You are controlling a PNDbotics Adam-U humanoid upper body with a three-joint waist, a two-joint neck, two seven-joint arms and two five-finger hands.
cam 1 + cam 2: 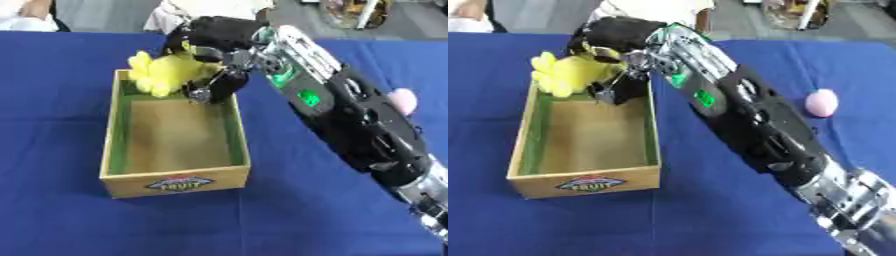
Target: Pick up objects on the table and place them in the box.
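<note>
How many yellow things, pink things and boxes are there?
Yellow: 1, the fluffy yellow toy held in the right hand over the far end of the box.
Pink: 1, the pink ball on the blue table.
Boxes: 1, the wooden box.
Total: 3.

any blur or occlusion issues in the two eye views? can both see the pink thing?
Left eye view: the right hand and yellow toy over the box are soft; the arm partly hides the pink ball. Right eye view: equally soft, pink ball fully visible on the blue cloth.
</note>
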